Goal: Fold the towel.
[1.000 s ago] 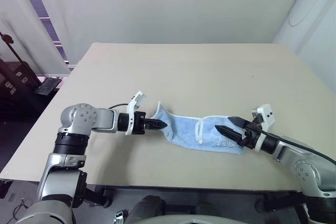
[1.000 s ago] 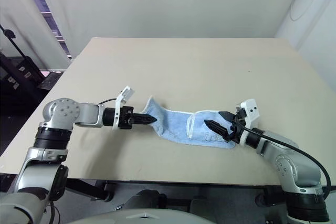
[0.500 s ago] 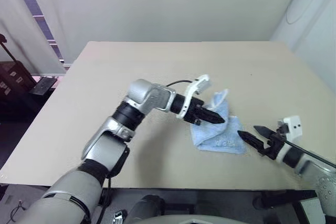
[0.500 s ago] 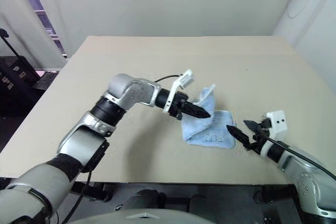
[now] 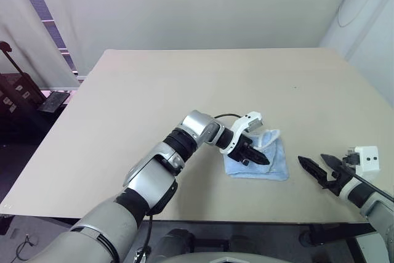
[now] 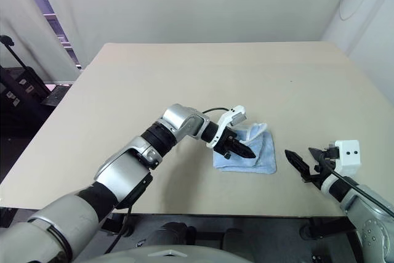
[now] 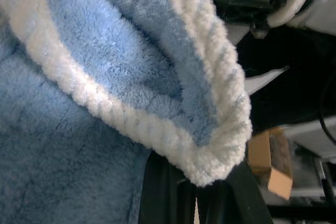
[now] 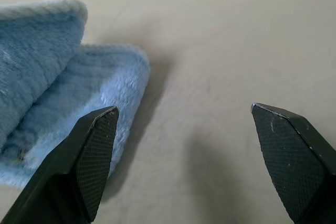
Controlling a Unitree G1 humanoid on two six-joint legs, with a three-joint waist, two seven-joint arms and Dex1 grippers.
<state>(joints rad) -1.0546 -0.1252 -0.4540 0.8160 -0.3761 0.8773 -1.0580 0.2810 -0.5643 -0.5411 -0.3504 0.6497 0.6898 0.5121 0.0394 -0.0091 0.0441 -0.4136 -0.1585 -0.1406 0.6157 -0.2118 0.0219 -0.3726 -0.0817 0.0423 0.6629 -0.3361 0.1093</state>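
Observation:
The light blue towel lies doubled over on the tan table, near the front edge and right of centre. One white-stitched end is raised over the lower layer. My left gripper reaches across from the left and is shut on that raised end, low over the folded stack. My right gripper hovers just right of the towel, open, with nothing between its fingers. The towel's folded edge lies a short way in front of it.
The table's front edge runs just below both grippers. A plain wall rises behind the table. Dark cases stand on the floor beyond the table's left side.
My left gripper has carried the towel's left end rightward over the right half, doubling the towel. My right gripper has drawn back to the right, off the towel, staying open.

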